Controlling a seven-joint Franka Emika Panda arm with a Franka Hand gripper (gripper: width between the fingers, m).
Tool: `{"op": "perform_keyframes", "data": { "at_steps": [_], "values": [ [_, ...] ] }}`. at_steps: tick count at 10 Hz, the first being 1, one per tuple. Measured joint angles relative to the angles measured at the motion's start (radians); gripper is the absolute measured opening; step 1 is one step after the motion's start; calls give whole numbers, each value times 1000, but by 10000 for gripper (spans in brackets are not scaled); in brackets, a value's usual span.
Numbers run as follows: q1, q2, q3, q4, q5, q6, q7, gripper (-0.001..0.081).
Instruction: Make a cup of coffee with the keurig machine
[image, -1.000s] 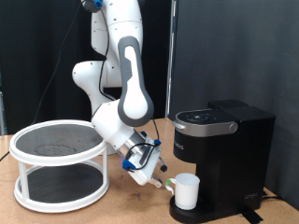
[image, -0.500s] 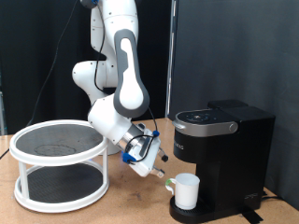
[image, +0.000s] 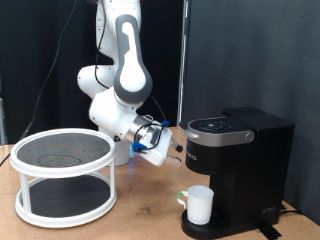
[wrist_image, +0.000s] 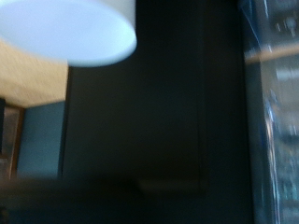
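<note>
one cup (image: 201, 204) stands on the drip base of the one keurig machine (image: 240, 170), at the exterior view's bottom right. the gripper (image: 176, 151) hangs above the cup and to its left, just beside the machine's front; its fingers are apart. one round two-tier rack (image: 63, 175) stands on the table (image: 140, 222).

The cup (image: 201, 205) sits on the keurig machine (image: 238, 170) base; the gripper (image: 177, 153) hovers beside the machine's front

Evenly lit, fairly sharp exterior view against a dark backdrop. Wrist view dim and blurred; the cup (wrist_image: 67, 30) glows overexposed at eleven o'clock.
</note>
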Motion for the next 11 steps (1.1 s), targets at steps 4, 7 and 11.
{"op": "perform_keyframes", "data": {
  "at_steps": [4, 7, 11],
  "values": [
    [-4, -56, -8, -15, -3, -52, -62, 734],
    [-8, -146, -40, -18, 41, -176, -98, 734],
    [-8, -277, -53, -10, 34, -224, 45, 734]
  ]
}}
